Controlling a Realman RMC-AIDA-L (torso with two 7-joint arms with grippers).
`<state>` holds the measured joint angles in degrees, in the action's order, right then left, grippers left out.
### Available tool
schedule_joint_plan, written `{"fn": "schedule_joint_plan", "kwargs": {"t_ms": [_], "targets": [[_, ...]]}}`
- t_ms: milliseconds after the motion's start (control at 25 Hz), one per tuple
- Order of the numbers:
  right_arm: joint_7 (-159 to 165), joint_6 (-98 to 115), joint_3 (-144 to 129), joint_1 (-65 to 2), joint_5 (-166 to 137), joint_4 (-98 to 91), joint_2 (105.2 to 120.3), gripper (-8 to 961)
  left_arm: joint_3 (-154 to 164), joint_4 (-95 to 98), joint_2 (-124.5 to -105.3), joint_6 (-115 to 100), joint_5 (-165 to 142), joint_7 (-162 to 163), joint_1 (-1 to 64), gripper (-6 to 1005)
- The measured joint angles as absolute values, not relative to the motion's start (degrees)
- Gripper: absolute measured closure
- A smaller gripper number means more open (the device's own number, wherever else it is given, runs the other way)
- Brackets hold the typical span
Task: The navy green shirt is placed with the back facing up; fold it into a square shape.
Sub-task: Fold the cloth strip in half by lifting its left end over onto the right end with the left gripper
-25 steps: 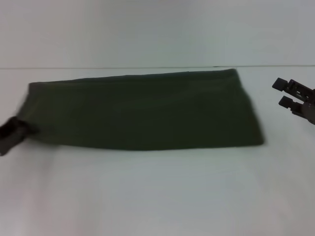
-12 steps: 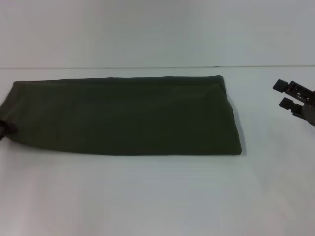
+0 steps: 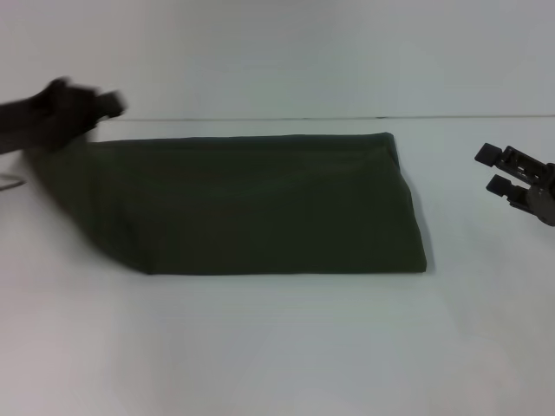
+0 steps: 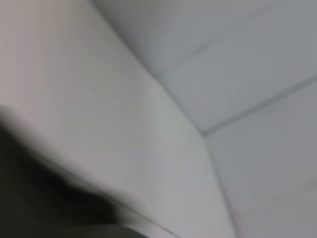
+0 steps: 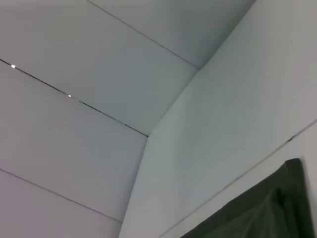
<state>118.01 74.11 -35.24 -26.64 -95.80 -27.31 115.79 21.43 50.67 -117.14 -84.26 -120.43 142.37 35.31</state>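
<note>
While the left gripper [image 3: 74,108] lifts the left end of the navy green shirt [image 3: 260,204] off the white table [image 3: 277,347], whether its fingers clamp the cloth I cannot tell. The rest lies flat as 1 long band. I'd carry that end across to the right edge; the right gripper [image 3: 492,169] waits released beside it.

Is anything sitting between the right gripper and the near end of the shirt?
Nothing visible. Only bare white table lies between the right gripper and the navy green shirt. The left gripper is at the shirt's far-left end, which is raised.
</note>
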Motion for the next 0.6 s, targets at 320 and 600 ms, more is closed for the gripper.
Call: {"fn": "schedule_joint_plan", "kwargs": {"t_ms": [320,600], "targets": [[117.8,74.2,-35.5,-26.8,-95.8,-26.8,115.82,25,29.4,51.5,-120.78,-81.5,-118.6,142.3,39.5,927],[117.1,74.0,-35.0,-27.0,-95.8,-26.1,115.83,25,29.1,51.3,-119.46,-80.9,-116.3,142.3,36.9,908]]}}
